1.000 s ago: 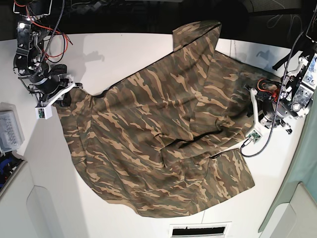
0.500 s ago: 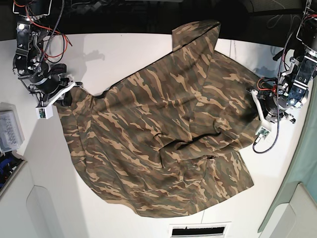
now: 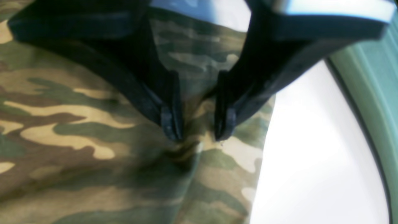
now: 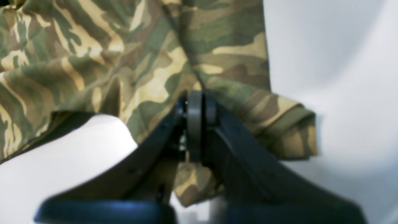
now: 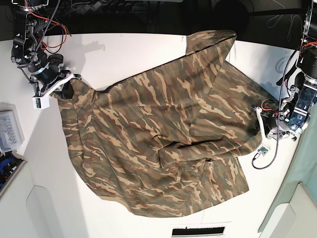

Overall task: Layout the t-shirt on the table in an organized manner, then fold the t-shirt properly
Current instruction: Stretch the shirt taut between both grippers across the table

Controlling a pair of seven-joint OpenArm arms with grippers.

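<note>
The camouflage t-shirt [image 5: 163,134] lies spread and wrinkled across the white table [image 5: 129,54], with a raised fold near its middle. My right gripper [image 5: 67,89], at the base view's left, is shut on the shirt's edge; the right wrist view shows its jaws [image 4: 196,99] closed on a bunched hem of the t-shirt [image 4: 149,62]. My left gripper [image 5: 258,119], at the base view's right, is part open over the shirt's right edge. In the left wrist view its fingertips [image 3: 196,137] stand narrowly apart with a puckered fold of the t-shirt [image 3: 93,140] lying loose between them, close to the cloth's border.
A clear plastic box [image 5: 10,131] sits at the left edge. A slotted vent [image 5: 200,230] is at the table's front edge. A teal wall [image 5: 304,173] borders the right side and also shows in the left wrist view [image 3: 370,93]. White panels [image 5: 29,208] stand lower left.
Both arms have moved, with the shirt held only by my right gripper. The arm at the base view's right moved down and right, the other shifted a little at the same height. The shirt has stretched and its far corner shifted right.
</note>
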